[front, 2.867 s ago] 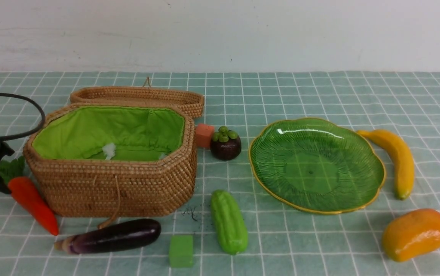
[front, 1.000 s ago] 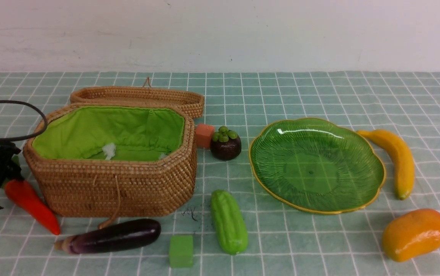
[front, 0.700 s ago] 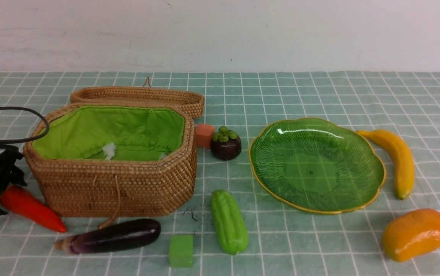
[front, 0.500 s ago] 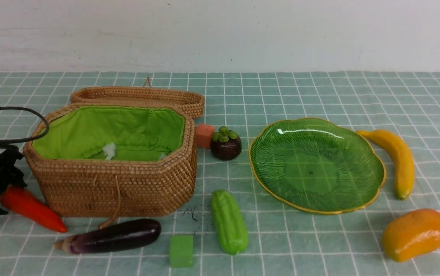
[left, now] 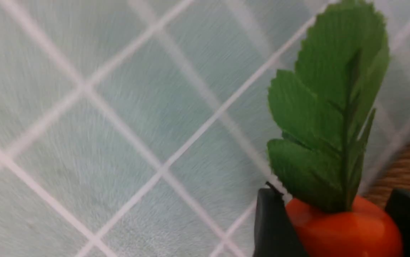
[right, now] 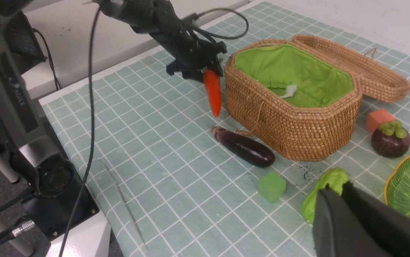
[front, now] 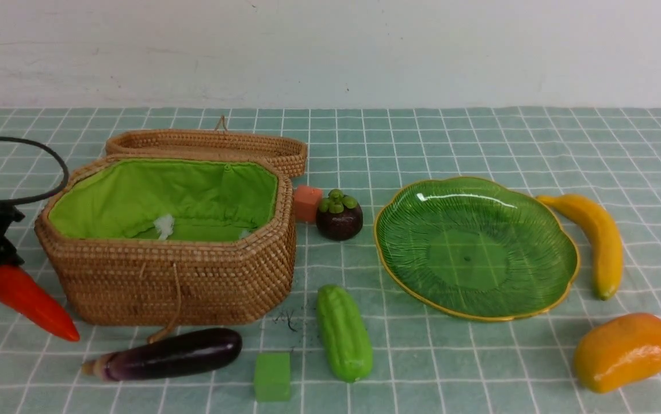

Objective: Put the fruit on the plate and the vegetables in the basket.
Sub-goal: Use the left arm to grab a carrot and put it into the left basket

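Orange toy carrot with green leaves: clamped at its leafy top between the two black fingers of the left gripper, tip slanting down, just left of the octagonal brown wicker basket with green cloth lining and outside it. Glossy dark purple eggplant and bumpy light green gourd lie on the checked green tablecloth before the basket; long yellow banana, orange-yellow mango and round dark purple mangosteen lie around the translucent green glass plate, all outside it. Right gripper: black fingers pressed together, holding nothing.
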Controlling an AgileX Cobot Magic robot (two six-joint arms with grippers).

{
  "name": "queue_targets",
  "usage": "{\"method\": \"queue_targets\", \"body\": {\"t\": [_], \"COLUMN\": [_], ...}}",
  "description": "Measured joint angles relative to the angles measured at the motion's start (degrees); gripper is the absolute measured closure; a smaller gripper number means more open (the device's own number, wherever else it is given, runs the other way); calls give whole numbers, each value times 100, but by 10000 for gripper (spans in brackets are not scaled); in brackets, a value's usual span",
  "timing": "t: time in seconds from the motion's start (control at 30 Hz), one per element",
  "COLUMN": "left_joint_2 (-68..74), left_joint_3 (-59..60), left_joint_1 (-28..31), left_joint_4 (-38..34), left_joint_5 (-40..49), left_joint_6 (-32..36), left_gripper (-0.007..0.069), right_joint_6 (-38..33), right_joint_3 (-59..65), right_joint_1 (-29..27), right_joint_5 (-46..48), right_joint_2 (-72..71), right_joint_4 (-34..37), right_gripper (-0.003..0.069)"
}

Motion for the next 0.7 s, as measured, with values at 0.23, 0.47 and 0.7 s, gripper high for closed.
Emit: {"method": "queue_targets", "body": {"t": [0.23,0.47,0.7], "left_joint_2": [-1592,-2037,-1208], "left_joint_3": [-5,-915,-1878], "left_joint_1": [-61,-1521,-3202], "left_joint_4": [800,1114,1517], "left_joint_5": [-3,287,321], "left_joint_6": [431,3324,6445], "left_gripper": [250,250,250], "right_joint_6": [0,7,110], "right_joint_3": [0,-98,-115], "right_joint_1": [0,0,0], "right_joint_5": [-167,-255,-39], "right_joint_2": [0,0,0], "right_joint_4": [-15,-673,-1169], "right_gripper": [618,615,614]}}
